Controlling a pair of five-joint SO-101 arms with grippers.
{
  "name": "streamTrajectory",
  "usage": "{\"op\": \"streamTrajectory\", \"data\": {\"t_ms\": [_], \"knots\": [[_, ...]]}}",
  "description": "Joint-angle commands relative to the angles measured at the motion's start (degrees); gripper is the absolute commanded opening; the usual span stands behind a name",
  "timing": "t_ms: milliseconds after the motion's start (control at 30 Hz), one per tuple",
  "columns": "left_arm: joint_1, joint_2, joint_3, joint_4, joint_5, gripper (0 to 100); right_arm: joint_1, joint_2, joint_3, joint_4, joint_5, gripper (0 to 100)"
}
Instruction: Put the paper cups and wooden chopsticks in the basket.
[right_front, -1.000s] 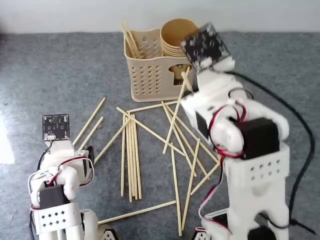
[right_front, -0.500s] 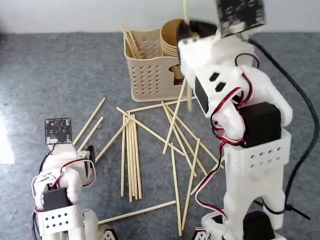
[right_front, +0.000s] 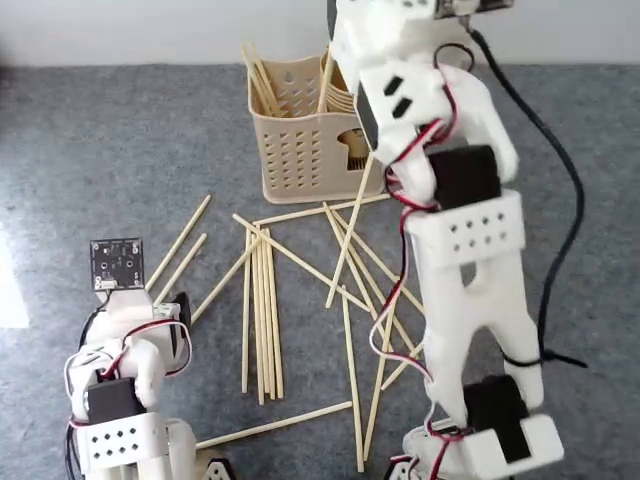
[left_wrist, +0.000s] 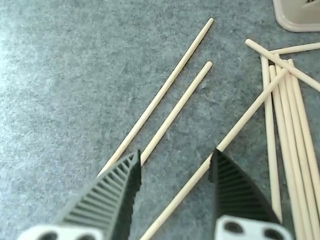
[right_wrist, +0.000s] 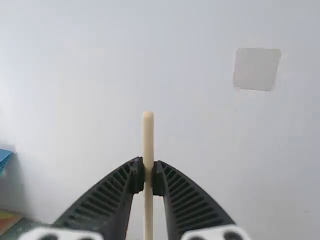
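Note:
A beige perforated basket (right_front: 295, 150) stands at the back of the grey mat, with a stack of paper cups (right_front: 345, 92) and a few wooden chopsticks (right_front: 262, 82) inside. My right arm (right_front: 430, 110) is raised above it. Its gripper (right_wrist: 147, 174) is shut on a chopstick (right_wrist: 148, 137), which hangs slanted over the basket (right_front: 325, 78). Several loose chopsticks (right_front: 264, 310) lie scattered on the mat. My left gripper (left_wrist: 175, 159) is open low over the mat, straddling two chopsticks (left_wrist: 176, 111).
The right arm's tall white base (right_front: 470, 330) stands over the right part of the chopstick pile. The left arm's base (right_front: 115, 400) sits at the front left. Bare grey mat (right_front: 100, 150) stretches left of the basket.
My right arm has risen and swung toward the basket, carrying its chopstick higher until it hangs over the basket. The left arm has barely shifted.

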Motion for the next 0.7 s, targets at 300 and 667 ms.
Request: {"op": "streamTrajectory", "data": {"t_ms": [300, 667], "knots": [[0.0, -0.9, -0.5, -1.1, -0.6, 21, -4.3, 9.5, -2.5, -13.5, -0.1, 0.8], [0.0, -0.9, -0.5, -1.1, -0.7, 21, -5.1, 12.3, -2.5, -12.7, 7.3, 16.2]]}}
